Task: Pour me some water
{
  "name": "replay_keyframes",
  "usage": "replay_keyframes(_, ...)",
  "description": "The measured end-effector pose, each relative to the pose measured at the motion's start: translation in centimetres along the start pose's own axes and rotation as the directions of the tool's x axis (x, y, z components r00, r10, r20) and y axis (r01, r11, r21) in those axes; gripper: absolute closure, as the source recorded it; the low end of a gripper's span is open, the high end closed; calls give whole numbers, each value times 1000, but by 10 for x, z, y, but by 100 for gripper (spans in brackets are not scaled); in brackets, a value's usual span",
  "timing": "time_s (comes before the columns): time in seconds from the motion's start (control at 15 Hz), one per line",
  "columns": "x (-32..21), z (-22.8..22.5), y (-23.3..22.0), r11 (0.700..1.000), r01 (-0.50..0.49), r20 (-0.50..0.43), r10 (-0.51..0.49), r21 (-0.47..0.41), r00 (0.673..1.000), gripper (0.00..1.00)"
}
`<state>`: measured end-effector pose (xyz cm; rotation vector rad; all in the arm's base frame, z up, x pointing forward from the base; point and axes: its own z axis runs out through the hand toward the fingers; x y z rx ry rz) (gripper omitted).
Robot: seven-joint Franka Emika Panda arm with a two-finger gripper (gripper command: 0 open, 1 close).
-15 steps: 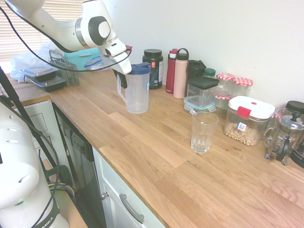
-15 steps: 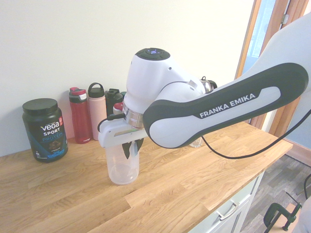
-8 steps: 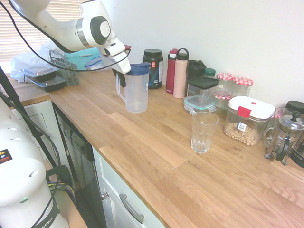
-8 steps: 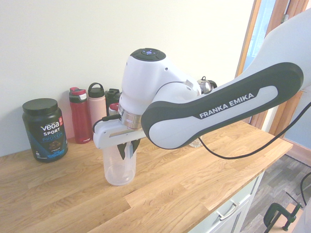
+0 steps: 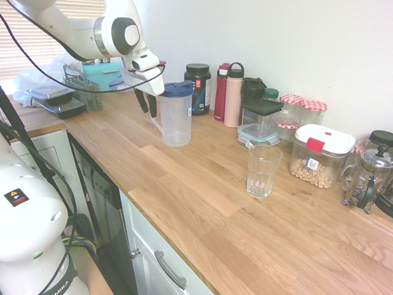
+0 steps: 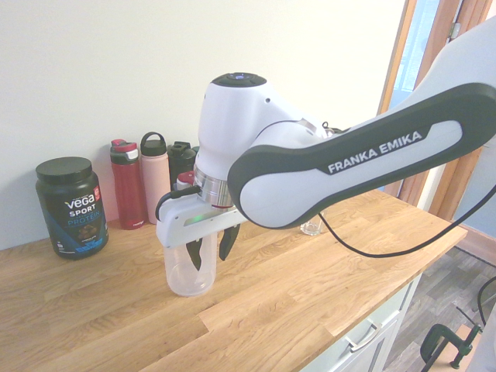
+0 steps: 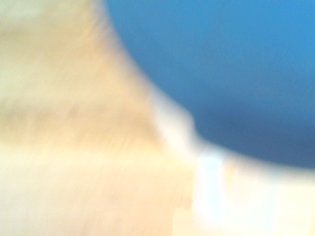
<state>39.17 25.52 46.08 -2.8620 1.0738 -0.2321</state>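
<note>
A clear plastic pitcher (image 5: pixel 177 120) with a blue lid (image 5: pixel 178 89) stands upright on the wooden counter (image 5: pixel 202 196); I cannot tell whether it holds water. My gripper (image 5: pixel 148 103) hangs beside the pitcher's handle (image 5: pixel 155 121), on the side away from the glass, and it is open with nothing between its fingers. The second exterior view shows the gripper (image 6: pixel 211 248) spread in front of the pitcher (image 6: pixel 184 273). An empty drinking glass (image 5: pixel 263 171) stands further along the counter. The wrist view is a blur of the blue lid (image 7: pixel 221 64) and wood.
Behind the pitcher along the wall stand a black protein tub (image 5: pixel 198 88), a red bottle (image 5: pixel 221 92) and a pink bottle (image 5: pixel 233 95). Jars and a white-lidded container (image 5: pixel 319 155) sit past the glass, a French press (image 5: pixel 368 178) at far right. A dish rack (image 5: pixel 83 92) is behind the arm.
The fingers, close together at the pitcher's handle before, have spread open. The hand has shifted a little away from the pitcher. The pitcher stays in place.
</note>
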Motion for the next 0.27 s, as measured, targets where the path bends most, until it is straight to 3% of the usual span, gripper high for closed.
replay_keyframes(0.27, 1, -35, 54, 985, 161, 96, -154, -68, 983, 0)
